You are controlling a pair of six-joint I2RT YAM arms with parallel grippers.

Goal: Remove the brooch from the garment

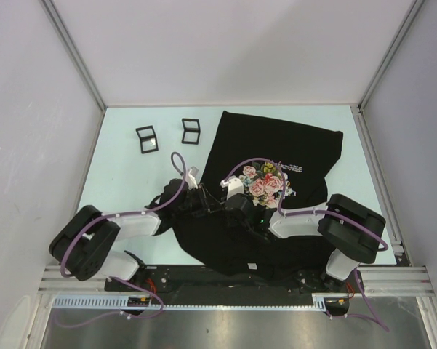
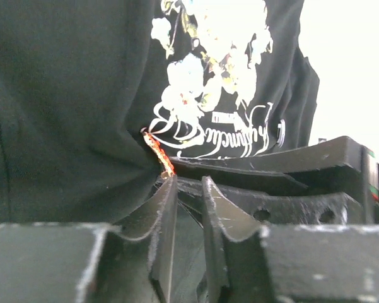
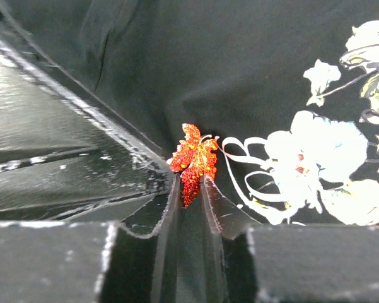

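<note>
The black garment (image 1: 291,149) lies spread on the table, its rose print (image 1: 265,182) facing up. The brooch (image 3: 194,161) is a glittery red-orange leaf on the fabric just left of the white lettering. My right gripper (image 3: 189,182) is shut on the brooch's lower tip. My left gripper (image 2: 189,180) is nearly closed, with nothing between its jaws, right beside the brooch, whose edge (image 2: 159,151) shows at its fingertips. From above, the two grippers, left (image 1: 206,199) and right (image 1: 227,199), meet tip to tip over the shirt, and the brooch is hidden there.
Two small black open frames, one at the far left (image 1: 147,139) and one beside it (image 1: 190,131), stand on the pale table (image 1: 131,174) left of the shirt. White walls close in the table on three sides.
</note>
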